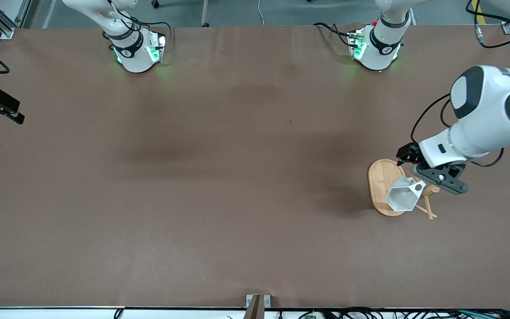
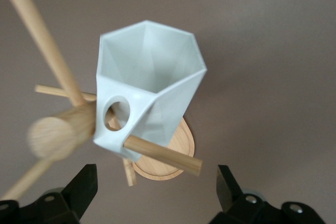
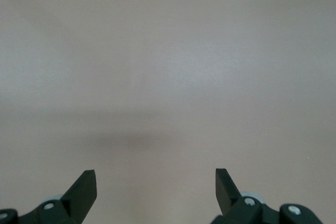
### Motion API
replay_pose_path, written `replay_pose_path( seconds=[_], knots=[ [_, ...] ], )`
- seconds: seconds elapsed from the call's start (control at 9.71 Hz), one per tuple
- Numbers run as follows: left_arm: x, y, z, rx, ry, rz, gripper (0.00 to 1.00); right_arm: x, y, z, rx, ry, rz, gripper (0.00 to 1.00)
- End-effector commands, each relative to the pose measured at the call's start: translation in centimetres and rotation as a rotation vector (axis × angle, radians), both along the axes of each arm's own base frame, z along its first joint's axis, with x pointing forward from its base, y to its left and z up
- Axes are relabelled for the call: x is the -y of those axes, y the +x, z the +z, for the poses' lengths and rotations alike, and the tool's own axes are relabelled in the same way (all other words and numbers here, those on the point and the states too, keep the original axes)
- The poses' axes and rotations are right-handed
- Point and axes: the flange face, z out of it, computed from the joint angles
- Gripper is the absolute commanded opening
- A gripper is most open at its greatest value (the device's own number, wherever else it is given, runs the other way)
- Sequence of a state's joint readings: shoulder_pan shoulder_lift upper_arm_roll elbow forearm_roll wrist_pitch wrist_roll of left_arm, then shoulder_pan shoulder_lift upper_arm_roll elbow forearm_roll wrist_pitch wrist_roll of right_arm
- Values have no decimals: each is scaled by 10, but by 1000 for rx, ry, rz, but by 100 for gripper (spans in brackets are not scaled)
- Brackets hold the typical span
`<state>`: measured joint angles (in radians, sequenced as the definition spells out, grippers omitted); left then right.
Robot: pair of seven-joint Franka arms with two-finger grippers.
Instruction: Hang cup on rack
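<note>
Spread wide, both fingers (image 2: 84, 187) of left gripper (image 1: 436, 179), over rack (image 1: 381, 186). Right gripper (image 3: 156, 190) also spread, waiting. Cup (image 2: 149, 85) hanging on rack peg (image 2: 163, 153). Next, probably: retreat straight, without touching peg.

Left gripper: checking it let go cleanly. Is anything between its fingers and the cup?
No. In the left wrist view the left gripper is open, with only air between its fingers and the cup, which hangs on a rack peg.

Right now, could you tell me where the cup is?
The cup hangs on a peg of the rack at the left arm's end of the table, the open left gripper just above it.
</note>
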<state>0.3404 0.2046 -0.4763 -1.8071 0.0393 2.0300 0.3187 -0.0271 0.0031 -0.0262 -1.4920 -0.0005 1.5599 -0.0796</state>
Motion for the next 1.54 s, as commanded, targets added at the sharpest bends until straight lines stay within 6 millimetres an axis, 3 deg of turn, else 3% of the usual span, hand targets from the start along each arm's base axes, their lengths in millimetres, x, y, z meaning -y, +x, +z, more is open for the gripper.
replay_pose_path(
  seconds=[0.0, 0.41, 0.72, 0.93, 1.13, 1.34, 1.44],
  knots=[
    [1, 0, 38, -30, -7, 142, 100, 0, -8, 3, 13, -12, -16, 100],
    [6, -9, 135, 57, -11, 373, 100, -2, -7, 4, 22, -14, -12, 100],
    [1, -31, 190, 128, 20, 372, 100, -1, -6, 5, 31, -15, -13, 100],
    [-7, -47, 200, 102, 37, 397, 100, -1, -6, 5, 33, -15, -13, 100],
    [-11, -69, 195, 18, 69, 404, 100, -3, -5, 6, 36, -15, -10, 100],
    [-2, -93, 189, -10, 68, 413, 100, -3, -5, 6, 36, -15, -10, 100],
    [3, -95, 188, -11, 69, 395, 100, -3, -5, 6, 37, -15, -10, 100]
  ],
)
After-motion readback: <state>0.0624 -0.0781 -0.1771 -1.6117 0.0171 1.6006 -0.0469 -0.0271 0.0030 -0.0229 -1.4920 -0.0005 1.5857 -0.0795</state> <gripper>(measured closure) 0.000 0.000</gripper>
